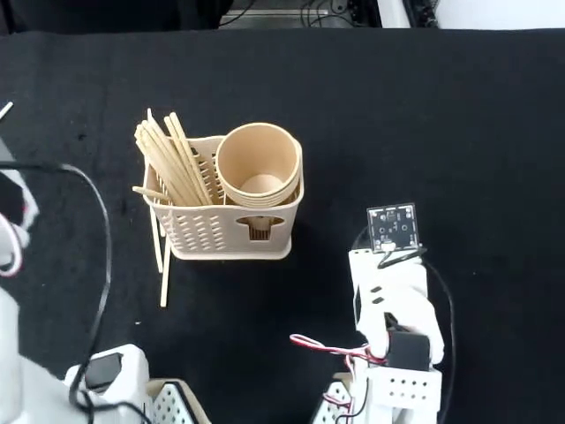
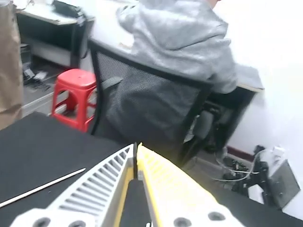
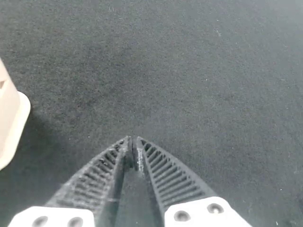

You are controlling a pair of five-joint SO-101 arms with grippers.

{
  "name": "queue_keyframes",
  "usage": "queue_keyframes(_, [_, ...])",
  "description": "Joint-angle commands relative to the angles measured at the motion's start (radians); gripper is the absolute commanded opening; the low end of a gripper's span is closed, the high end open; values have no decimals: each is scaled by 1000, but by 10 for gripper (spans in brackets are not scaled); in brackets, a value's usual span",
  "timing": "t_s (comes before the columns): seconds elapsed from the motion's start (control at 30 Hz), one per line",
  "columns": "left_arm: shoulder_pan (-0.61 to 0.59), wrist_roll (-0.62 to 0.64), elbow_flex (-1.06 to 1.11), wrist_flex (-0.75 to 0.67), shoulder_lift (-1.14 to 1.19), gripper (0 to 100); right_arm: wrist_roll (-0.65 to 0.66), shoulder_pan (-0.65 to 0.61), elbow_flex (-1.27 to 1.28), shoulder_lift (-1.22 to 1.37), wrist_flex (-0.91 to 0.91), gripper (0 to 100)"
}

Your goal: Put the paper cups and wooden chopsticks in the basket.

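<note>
Right claw (image 3: 131, 146) pinched closed, empty, low over surface (image 3: 189, 71), basket (image 1: 225, 231) holding paper cups (image 1: 259, 165) and chopsticks (image 1: 172, 159) beside it; left claw (image 2: 136, 156) likewise closed, empty.

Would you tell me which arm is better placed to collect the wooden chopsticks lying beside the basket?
Left, probably: the loose wooden chopsticks lie beyond the beige plastic basket from the right gripper, toward the left arm.
</note>
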Motion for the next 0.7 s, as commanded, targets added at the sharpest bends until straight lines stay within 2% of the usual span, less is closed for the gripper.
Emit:
queue_keyframes(0.0, [22, 6, 234, -163, -127, 30, 3, 12, -1, -4, 2, 26])
queue_keyframes(0.13, [22, -3, 427, -313, -262, 30, 3, 11, -1, -4, 2, 26])
queue_keyframes(0.33, [-8, -196, 661, -522, -373, 30, 3, 11, -1, -4, 2, 26])
queue_keyframes(0.5, [-189, -330, 754, -562, -77, 30, 3, 9, -1, -4, 2, 26])
queue_keyframes(0.67, [-321, -516, 621, -585, 362, 34, 3, 9, -1, -4, 2, 26])
